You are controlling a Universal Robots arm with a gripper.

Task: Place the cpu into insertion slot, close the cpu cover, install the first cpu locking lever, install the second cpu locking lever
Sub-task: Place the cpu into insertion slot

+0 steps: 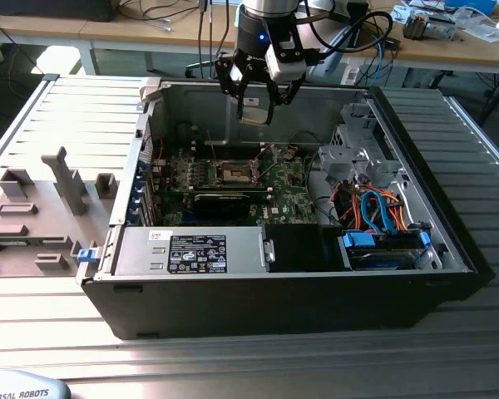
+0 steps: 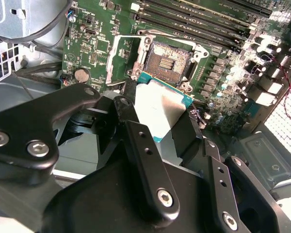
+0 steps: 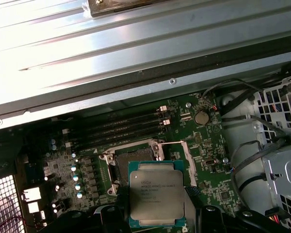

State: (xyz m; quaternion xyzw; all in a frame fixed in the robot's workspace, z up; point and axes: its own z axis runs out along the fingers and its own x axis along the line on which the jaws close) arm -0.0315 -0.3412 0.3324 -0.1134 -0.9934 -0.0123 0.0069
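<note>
My gripper [image 1: 254,106] hangs above the open computer case, shut on the cpu [image 1: 254,111], which it holds by two opposite edges. In both wrist views the cpu [image 2: 161,110] [image 3: 156,192], a flat silver-topped chip with a green rim, sits between the black fingers [image 2: 136,126] [image 3: 105,214]. The insertion slot [image 1: 235,172] [image 2: 169,58] lies open on the green motherboard, below the chip and apart from it. The cpu partly hides the insertion slot [image 3: 133,156] in the first wrist view. The cpu cover [image 2: 117,56] [image 3: 188,162] stands swung open beside the socket.
A long black bar [image 1: 224,202] lies just in front of the socket. Memory slots [image 2: 199,14] [image 3: 121,128] run along one side. A power supply [image 1: 191,251] and a drive cage with cables [image 1: 382,218] fill the case front. A grey fixture tray [image 1: 41,212] sits at the exterior view's left.
</note>
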